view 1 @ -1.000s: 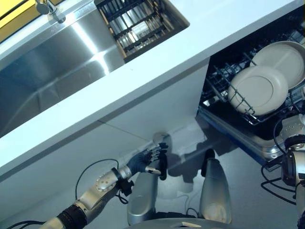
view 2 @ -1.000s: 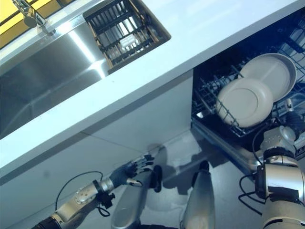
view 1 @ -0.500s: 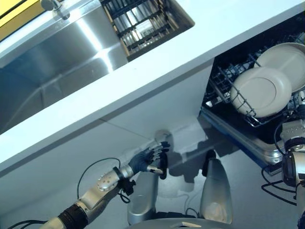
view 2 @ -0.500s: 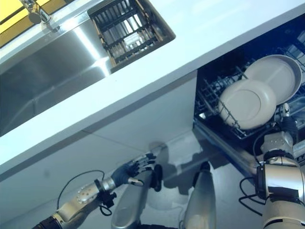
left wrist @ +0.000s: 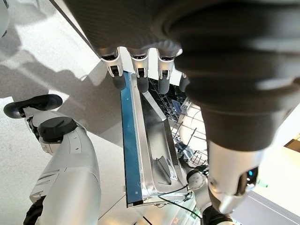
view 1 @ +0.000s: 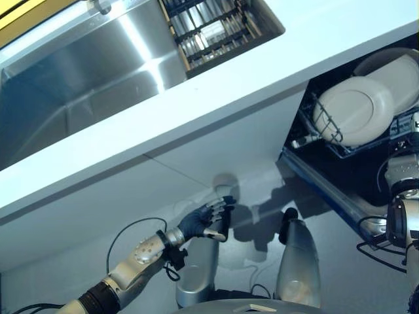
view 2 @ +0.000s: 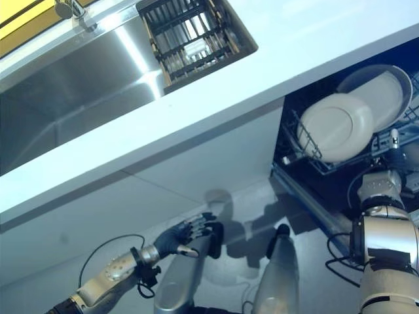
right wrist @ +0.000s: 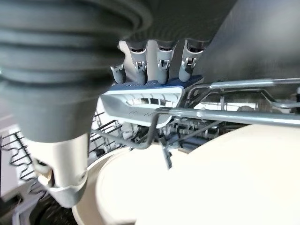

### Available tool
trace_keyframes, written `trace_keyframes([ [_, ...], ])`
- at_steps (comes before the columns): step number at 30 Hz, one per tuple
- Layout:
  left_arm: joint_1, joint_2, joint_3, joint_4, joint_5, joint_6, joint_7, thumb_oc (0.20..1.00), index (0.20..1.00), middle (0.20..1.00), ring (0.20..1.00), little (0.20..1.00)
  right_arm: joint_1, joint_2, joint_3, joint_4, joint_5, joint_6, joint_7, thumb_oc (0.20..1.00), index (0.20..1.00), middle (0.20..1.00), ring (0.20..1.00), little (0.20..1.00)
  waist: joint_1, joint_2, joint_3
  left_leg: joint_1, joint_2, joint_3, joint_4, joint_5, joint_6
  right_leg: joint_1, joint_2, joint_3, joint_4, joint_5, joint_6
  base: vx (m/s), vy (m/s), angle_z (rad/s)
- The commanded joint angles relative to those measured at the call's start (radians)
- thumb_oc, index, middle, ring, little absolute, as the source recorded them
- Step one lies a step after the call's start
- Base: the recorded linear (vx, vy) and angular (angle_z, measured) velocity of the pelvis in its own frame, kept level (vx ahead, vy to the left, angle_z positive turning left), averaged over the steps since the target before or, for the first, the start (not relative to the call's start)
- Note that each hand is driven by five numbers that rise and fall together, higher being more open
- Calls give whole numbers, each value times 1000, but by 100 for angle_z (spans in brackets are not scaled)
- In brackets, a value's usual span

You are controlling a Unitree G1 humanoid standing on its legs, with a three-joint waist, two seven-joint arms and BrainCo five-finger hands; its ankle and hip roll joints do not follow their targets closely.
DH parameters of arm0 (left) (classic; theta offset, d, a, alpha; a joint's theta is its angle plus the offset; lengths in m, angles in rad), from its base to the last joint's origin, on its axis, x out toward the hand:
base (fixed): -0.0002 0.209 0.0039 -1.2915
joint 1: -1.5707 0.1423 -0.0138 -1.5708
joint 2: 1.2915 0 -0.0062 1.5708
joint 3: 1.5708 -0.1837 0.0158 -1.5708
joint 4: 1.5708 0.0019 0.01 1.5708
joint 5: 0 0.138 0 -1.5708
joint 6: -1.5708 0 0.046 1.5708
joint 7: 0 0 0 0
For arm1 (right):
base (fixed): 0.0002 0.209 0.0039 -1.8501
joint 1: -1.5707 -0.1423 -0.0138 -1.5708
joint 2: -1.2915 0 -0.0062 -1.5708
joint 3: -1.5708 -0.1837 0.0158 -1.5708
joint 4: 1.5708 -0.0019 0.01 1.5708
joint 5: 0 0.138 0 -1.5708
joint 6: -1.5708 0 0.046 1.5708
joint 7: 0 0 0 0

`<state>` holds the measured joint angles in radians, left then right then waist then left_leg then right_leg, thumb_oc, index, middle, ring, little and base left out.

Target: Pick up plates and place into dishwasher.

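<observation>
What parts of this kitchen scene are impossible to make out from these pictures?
- Rear plate: partly covered by the front plate in the eye views.
- Dishwasher rack: cut off by the picture's right edge, so any further dishes are unknown.
- Right hand: its fingertips disappear past the right edge in the left eye view.
- Sink: cut off at the left edge.

Silver-grey arms ending in dark-covered hands

The left hand [view 1: 204,221], lower centre of the left eye view, has a dark cover over its back, silver fingers with dark tips, and a silver forearm with small screws and a black ribbed cuff. The right hand [right wrist: 157,61] shows a grey ribbed cover, silver fingers and a pale thumb; its arm, at the right edge, is silver with black bands.
</observation>
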<state>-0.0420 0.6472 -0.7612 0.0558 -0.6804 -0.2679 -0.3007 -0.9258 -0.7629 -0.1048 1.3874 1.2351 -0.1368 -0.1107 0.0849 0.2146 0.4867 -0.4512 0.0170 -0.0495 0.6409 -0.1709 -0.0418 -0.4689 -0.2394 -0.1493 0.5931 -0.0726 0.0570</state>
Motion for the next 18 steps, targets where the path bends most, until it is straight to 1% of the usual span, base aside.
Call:
trace_keyframes([
  [1,13,52,50,-100,43,-47,14,1000,1000,1000,1000,1000,-137,-3,39,-78,29,-7,98,1000,1000,1000,1000,1000,55,-7,-35,-67,41,-4,-26,36,-2,39,26,-20,32,-78,-17,0,0,0],
  [4,22,65,69,-126,42,-50,11,1000,1000,1000,1000,1000,-140,-9,32,-72,95,21,132,1000,1000,1000,1000,1000,64,-6,-36,-72,41,-7,-32,43,-4,37,25,-31,31,-77,-17,-20,-27,13],
  [9,27,68,103,-170,18,-30,-3,1000,1000,1000,1000,1000,-149,-9,22,-65,162,41,215,1000,1000,1000,1000,1000,79,0,-42,-80,37,-12,-50,55,-5,30,19,-47,31,-78,-16,-11,-3,6],
  [11,33,70,120,-186,14,-24,-12,1000,1000,1000,1000,1000,-149,-13,19,-62,196,59,252,1000,1000,1000,1000,1000,85,2,-47,-84,37,-13,-54,60,-7,24,15,-53,34,-78,-16,-4,-1,9],
  [14,34,73,148,-224,13,-7,-14,1000,1000,1000,1000,1000,-149,-23,10,-68,219,65,281,1000,1000,1000,1000,1000,91,7,-49,-95,33,-16,-64,67,-7,12,12,-59,37,-79,-15,-19,-4,10],
  [18,36,86,194,-264,-7,21,-20,1000,1000,1000,1000,1000,-161,-23,16,-86,229,55,306,1000,1000,1000,1000,1000,104,7,-53,-111,30,-27,-95,88,-10,-5,16,-69,35,-83,-13,-29,-28,6],
])
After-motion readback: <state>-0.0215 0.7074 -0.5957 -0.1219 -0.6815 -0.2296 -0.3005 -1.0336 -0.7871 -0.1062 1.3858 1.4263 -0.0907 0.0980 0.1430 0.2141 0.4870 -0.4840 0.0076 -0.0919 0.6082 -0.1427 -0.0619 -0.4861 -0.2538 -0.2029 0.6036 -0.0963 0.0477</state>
